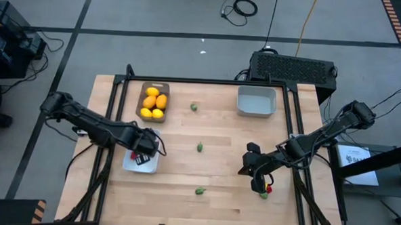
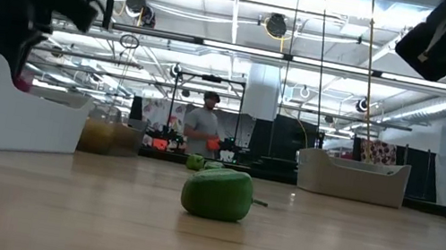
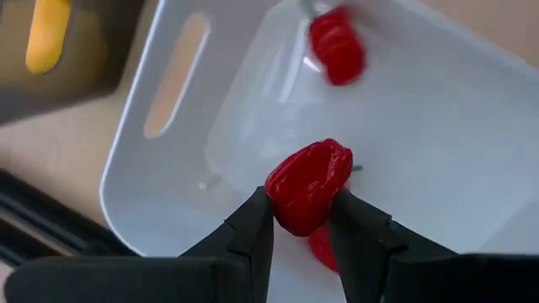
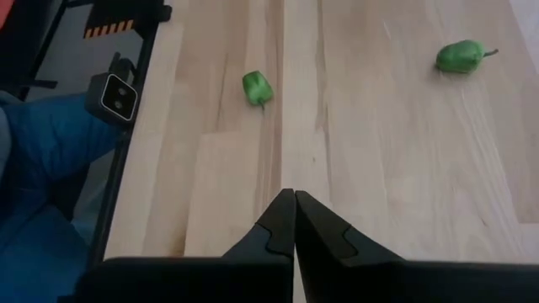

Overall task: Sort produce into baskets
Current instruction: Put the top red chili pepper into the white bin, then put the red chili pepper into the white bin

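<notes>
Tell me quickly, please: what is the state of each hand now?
Left hand: closed on a red berry, above the white tray.
Right hand: closed, holding nothing, over the table.

You get bright, even light from the ceiling strip lamps (image 2: 245,50), soft shadows on the bench (image 1: 217,201), mild glare inside the white tray (image 3: 472,143), a motion-blurred red berry (image 3: 335,44), and a hazy background behind the near green piece (image 2: 217,193).

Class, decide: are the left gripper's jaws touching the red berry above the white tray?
Touching. The left wrist view shows the left gripper pinching the red berry over the white tray.
</notes>
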### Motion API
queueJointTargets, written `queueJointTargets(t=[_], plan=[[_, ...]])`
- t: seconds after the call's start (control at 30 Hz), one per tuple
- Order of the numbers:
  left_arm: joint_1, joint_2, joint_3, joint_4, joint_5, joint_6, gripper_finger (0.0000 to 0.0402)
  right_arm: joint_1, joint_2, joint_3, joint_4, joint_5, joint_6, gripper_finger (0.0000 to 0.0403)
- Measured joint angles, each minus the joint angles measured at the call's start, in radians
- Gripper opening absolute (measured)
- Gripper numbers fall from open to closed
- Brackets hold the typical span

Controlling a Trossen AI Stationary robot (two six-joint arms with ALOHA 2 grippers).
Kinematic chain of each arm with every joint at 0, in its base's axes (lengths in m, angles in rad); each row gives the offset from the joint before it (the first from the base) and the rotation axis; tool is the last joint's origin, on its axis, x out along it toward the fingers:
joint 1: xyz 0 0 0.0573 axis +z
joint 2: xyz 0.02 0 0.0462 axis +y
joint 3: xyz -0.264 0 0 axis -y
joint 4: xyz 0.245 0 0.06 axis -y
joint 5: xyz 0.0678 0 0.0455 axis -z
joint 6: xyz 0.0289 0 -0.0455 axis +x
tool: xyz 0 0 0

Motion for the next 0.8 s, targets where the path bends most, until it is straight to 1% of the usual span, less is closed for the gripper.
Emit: queueJointTargets(t=[0.17, 0.27, 0.37, 0.67, 0.8], plan=[[0.044, 0.0, -0.032, 0.048, -0.007, 0.016, 0.0107, 0.0, 0.0, 0.0, 0.01, 0.0, 0.005, 0.0], [0.05, 0.0, -0.034, 0.06, -0.037, 0.025, 0.0107, 0.0, 0.0, 0.0, 0.009, 0.0, 0.027, 0.0], [0.054, 0.0, -0.034, 0.063, -0.045, 0.047, 0.0113, 0.0, 0.0, 0.0, 0.01, 0.0, 0.03, 0.0], [0.054, 0.0, -0.034, 0.061, -0.045, 0.044, 0.0188, 0.0, 0.0, 0.0, 0.007, 0.0, 0.021, 0.0], [0.054, 0.0, -0.031, 0.056, -0.042, 0.048, 0.0211, 0.0, 0.0, 0.0, 0.007, 0.0, 0.021, 0.0]])
